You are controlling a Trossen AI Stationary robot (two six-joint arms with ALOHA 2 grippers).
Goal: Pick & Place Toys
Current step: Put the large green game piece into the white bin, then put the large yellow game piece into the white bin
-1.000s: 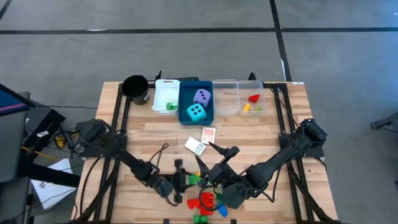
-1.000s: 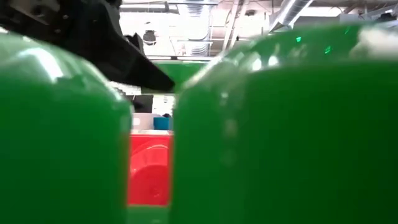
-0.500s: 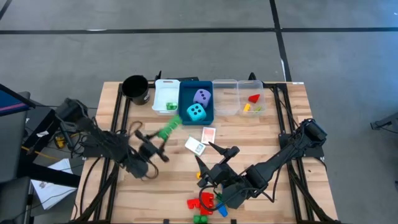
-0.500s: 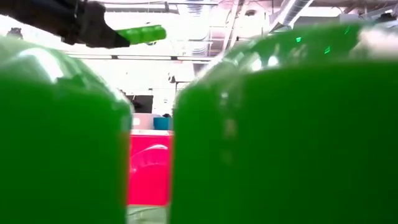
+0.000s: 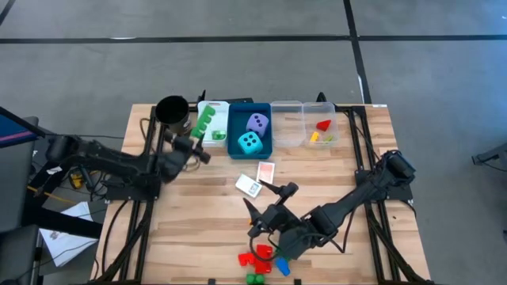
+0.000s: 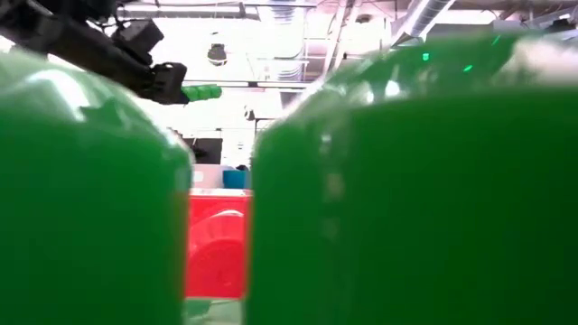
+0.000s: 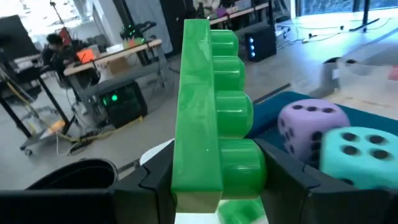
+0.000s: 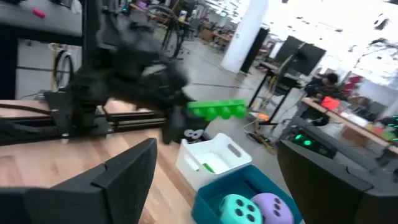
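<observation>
Within 1 second the left gripper [image 5: 198,134], clamped on a long green brick [image 5: 206,119], had carried it from the loose brick pile [image 5: 264,261] to above the white tray [image 5: 212,120], ready for release, while the right gripper [image 5: 264,207] waited, fingers apart; close green bricks [image 6: 406,181] blocked most of the low view.

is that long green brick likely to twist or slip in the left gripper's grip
Probably stiff: the green brick looks like hard moulded plastic. Its glossy faces could slip, and the left gripper pinches only one end, so the free length might pivot. It seems light, held over the white tray.
</observation>
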